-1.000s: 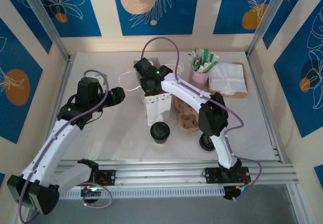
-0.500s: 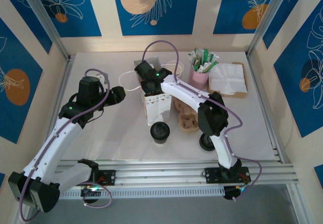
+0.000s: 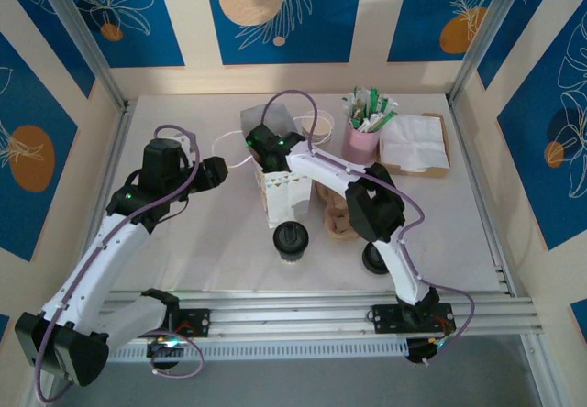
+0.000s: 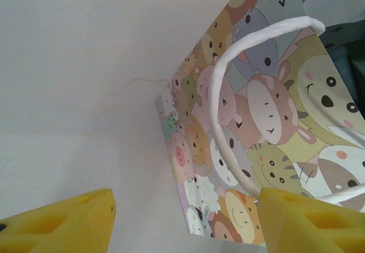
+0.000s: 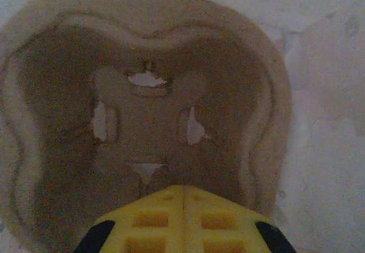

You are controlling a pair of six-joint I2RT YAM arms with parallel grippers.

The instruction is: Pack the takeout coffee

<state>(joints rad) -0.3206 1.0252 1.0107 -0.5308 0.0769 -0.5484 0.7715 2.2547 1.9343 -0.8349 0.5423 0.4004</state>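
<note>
The coffee cup, with its round black lid on, stands upright on the table just in front of the paper bag, on the side nearest the arm bases. It is apart from both grippers. A second cup with the same black lid stands further right, partly hidden behind the right arm.

The right arm reaches over the open top of the bag, with its wrist at the bag's mouth. In the right wrist view the right gripper has its yellow fingers pressed together with nothing between them. A brown pulp tray lies straight below them in dim light, on a pale surface.

The left gripper hangs at the bag's left side with its fingers spread wide and nothing pinched. Its view shows the bag's cartoon-animal print and the white handle, which loops down close to the right-hand finger; I cannot tell whether the two touch.

A brown carrier lies on the table just right of the bag. Behind it, toward the back wall, stand a pink cup full of sticks and sachets and, to its right, a pile of napkins
</note>
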